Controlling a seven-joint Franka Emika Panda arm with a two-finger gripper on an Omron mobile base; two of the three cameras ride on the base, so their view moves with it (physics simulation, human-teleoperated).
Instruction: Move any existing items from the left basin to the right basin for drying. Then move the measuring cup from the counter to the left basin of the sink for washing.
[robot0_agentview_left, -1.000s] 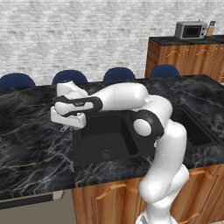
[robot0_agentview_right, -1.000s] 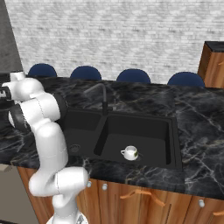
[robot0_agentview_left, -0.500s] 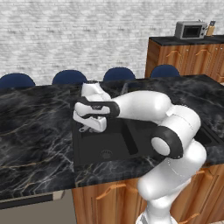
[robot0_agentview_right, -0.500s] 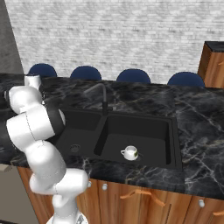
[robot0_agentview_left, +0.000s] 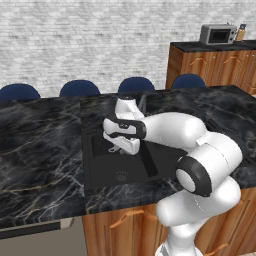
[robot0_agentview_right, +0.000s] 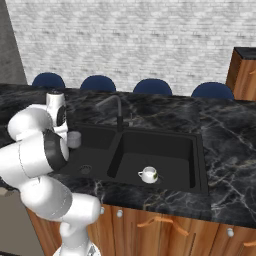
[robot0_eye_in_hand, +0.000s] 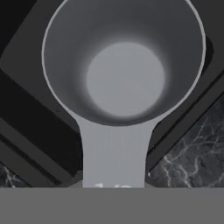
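Observation:
My gripper (robot0_agentview_left: 120, 147) is shut on the thin handle of the grey measuring cup (robot0_eye_in_hand: 124, 78). It holds the cup in the air over the left basin (robot0_agentview_left: 107, 167) of the black sink. The cup (robot0_agentview_right: 74, 139) hangs beside my white forearm, above the back left part of that basin (robot0_agentview_right: 95, 150), whose round drain (robot0_agentview_right: 85, 169) lies below. The small white teacup (robot0_agentview_right: 148, 174) sits in the right basin (robot0_agentview_right: 167, 150), near its front wall. In the hand view the cup's mouth faces the camera, with the basin floor and a corner of marble counter (robot0_eye_in_hand: 192, 162) behind it.
A dark faucet (robot0_agentview_right: 117, 107) rises behind the sink's divider. Black marble counter (robot0_agentview_left: 40, 145) stretches to the left and right of the sink. Blue chair backs (robot0_agentview_right: 152, 86) line the far side. A microwave (robot0_agentview_left: 218, 34) sits on the wooden cabinet at the back right.
The arm has swung right from over the counter to above the left basin, carrying the measuring cup. The teacup in the right basin has stayed put.

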